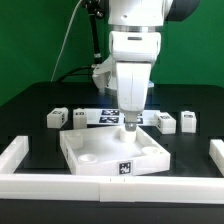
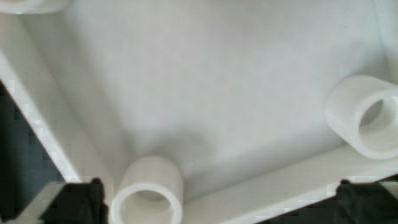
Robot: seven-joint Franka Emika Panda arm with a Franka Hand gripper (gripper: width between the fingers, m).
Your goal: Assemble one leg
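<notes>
Exterior view: the gripper (image 1: 128, 122) hangs straight down over the far corner of the large white panel (image 1: 100, 148), its tips low at the raised rim there, and none of the small tagged blocks lies beneath it. The leg (image 1: 167, 121) that looks closest sits on the black table (image 1: 35, 100) toward the exterior view's right of the fingers, just beyond the panel's corner and apart from it. A twin (image 1: 187, 121) lies just beside it, and two more legs (image 1: 57, 117) (image 1: 80, 118) lie off to the exterior view's left. Each block shows its tag to the camera, but they are too small to judge a long axis. In the wrist view the two dark fingertips (image 2: 71, 200) stand wide apart with only the panel's smooth floor and a round socket (image 2: 146, 195) between them, so the jaws are spread and hold nothing. A second socket (image 2: 374, 115) shows further along the panel. My reading is that a pick would need a lift clear of the rim and then a sideways carry toward the right, which leaves the arm room. The table around the leg is flat and bare. The marker board (image 1: 103, 117) lies behind the panel, and the white rails (image 1: 60, 187) fence the near side, well away from that path.
</notes>
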